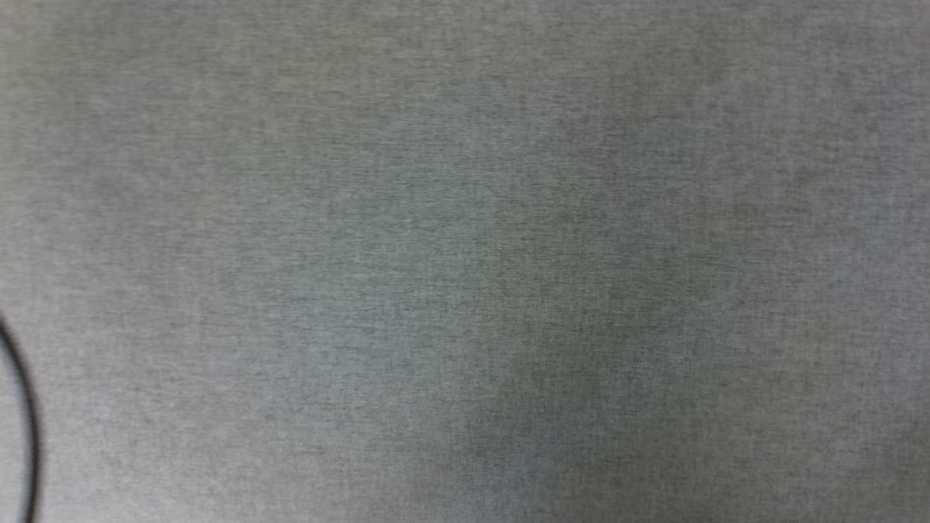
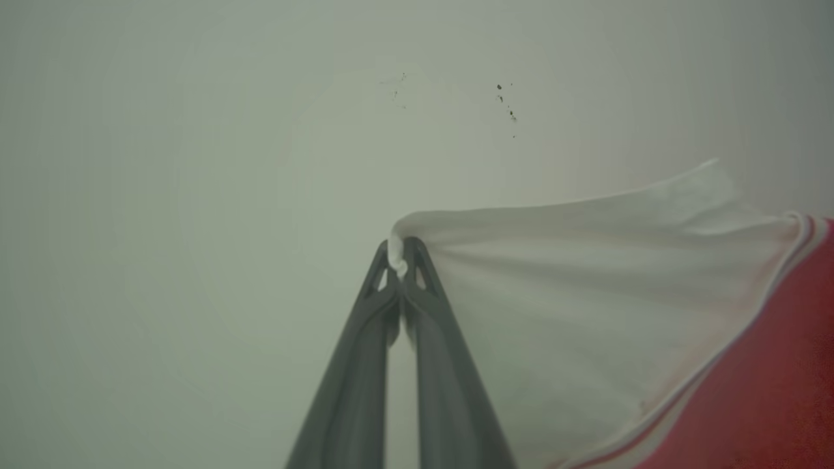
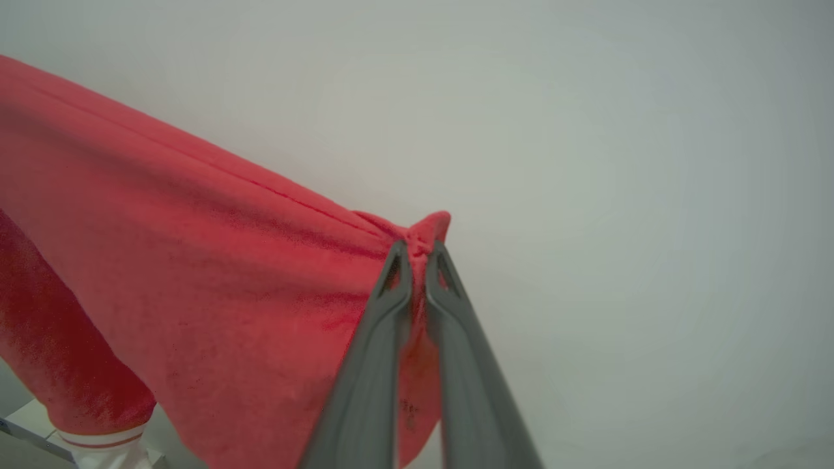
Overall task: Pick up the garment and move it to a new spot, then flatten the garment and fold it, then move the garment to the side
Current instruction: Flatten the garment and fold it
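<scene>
Garment (image 3: 195,273): left gripper (image 2: 399,256) clamps white sleeve (image 2: 573,286), right gripper (image 3: 417,253) clamps red edge; black cable (image 1: 29,428) against grey surface (image 1: 465,218).

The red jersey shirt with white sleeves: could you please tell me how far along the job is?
Pickup looks done: the left gripper is shut on the white sleeve and the right gripper on a red edge of the red jersey shirt. In hand: it hangs held between both. Left: laying it on the grey woven surface, flattening, folding, moving aside.

Grey woven cloth surface (image 1: 465,218) under soft light; a pale plain backdrop (image 2: 195,130) bears small dark specks (image 2: 505,104).
</scene>
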Controlling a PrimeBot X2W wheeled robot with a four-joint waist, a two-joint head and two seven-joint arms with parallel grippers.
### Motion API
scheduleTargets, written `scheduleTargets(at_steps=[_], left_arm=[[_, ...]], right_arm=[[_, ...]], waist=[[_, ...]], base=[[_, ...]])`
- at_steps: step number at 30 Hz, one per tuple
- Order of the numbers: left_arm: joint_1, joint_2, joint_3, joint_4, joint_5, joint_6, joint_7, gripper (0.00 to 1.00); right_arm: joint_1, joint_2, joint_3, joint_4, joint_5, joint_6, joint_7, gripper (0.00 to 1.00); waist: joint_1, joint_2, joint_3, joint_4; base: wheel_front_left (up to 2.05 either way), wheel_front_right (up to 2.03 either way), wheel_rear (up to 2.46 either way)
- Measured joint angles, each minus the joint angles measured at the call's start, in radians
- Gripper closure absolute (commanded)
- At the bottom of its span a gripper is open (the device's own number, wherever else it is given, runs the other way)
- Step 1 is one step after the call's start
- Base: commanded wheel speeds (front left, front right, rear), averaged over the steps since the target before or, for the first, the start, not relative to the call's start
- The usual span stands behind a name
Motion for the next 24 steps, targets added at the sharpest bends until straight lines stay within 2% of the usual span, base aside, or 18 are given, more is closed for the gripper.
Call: scheduleTargets(at_steps=[5, 9, 17, 24], left_arm=[[0.159, -0.076, -0.015, 0.067, -0.011, -0.002, -0.03, 1.0], [0.352, -0.122, -0.014, 0.016, -0.005, 0.0, -0.031, 1.0], [0.822, -0.148, -0.009, -0.092, 0.009, -0.008, -0.033, 1.0], [1.214, -0.135, -0.035, -0.174, -0.007, -0.008, -0.033, 1.0]], right_arm=[[0.102, 0.022, 0.03, 0.109, 0.049, 0.0, -0.119, 1.0], [0.241, 0.021, 0.1, 0.182, 0.073, 0.0, -0.175, 1.0], [0.538, 0.01, 0.2, 0.253, 0.164, 0.0, -0.245, 1.0], [0.805, -0.029, 0.283, 0.247, 0.251, 0.0, -0.264, 1.0]], waist=[[-0.0001, 0.0, -0.029, 0.013], [-0.0001, 0.0, -0.07, 0.018], [-0.0002, 0.0, -0.2, 0.026], [-0.0006, 0.0, -0.349, 0.038]], base=[[0.0, 0.0, 0.0], [0.0, 0.0, 0.0], [0.0, 0.0, 0.0], [0.0, 0.0, 0.0]])
